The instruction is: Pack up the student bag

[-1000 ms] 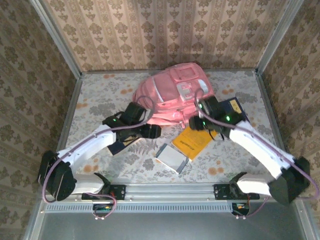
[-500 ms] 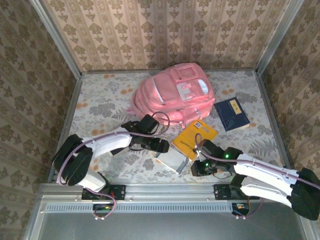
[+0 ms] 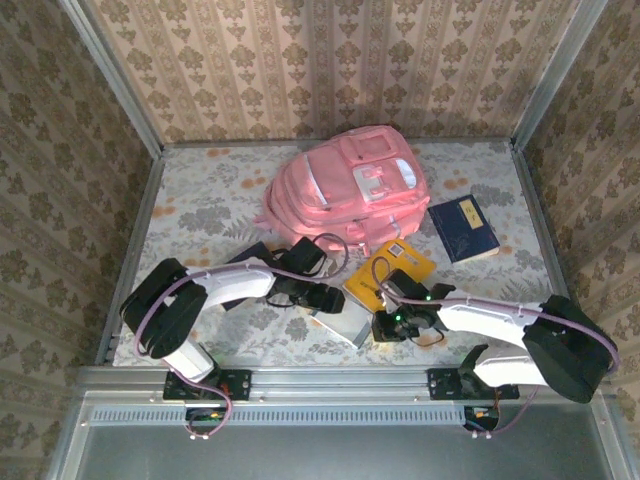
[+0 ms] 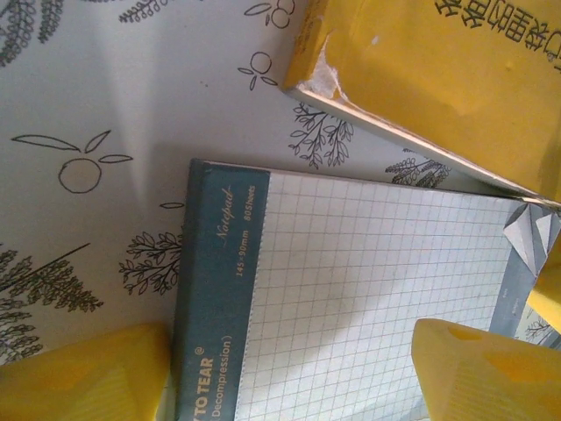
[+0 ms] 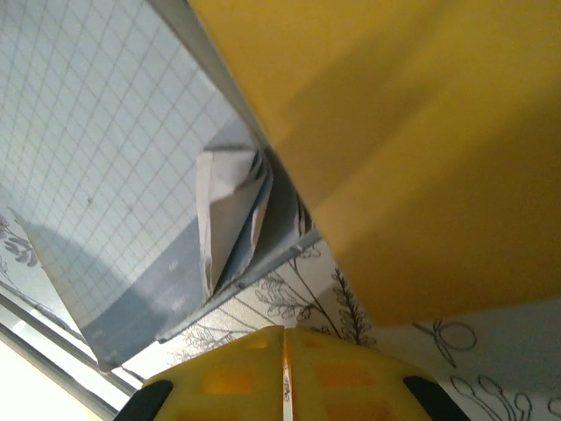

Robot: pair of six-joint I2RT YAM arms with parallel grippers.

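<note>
Pink fabric, the student bag (image 3: pixel 345 190) lies flat on the floral-print surface (image 3: pixel 200 200) toward the far wall, front pockets and clear window facing up; closed as far as can be seen.

Just off the bag's near edge: yellow book (image 3: pixel 395 268), one corner close under the bag; its cover corner is scuffed white (image 4: pixel 326 77).
Further out from the bag, on the near side: grid-paper notepad (image 3: pixel 335 322) with a grey-blue binding strip (image 4: pixel 210 289), its corner tucked under the yellow book (image 5: pixel 421 132); one sheet corner is curled up (image 5: pixel 230 215).
To the right of the bag, apart from it: dark blue book (image 3: pixel 463 228).

Left arm (image 3: pixel 230 285) reaches in on the bag's near side; jaws released, spread wide over the notepad, yellow fingertips (image 4: pixel 79 373) at either side of it, gripping nothing.
Right arm (image 3: pixel 490 318) is low by the notepad's right edge; jaws clenched, pads (image 5: pixel 237 373) pressed flat together, nothing between them.
</note>
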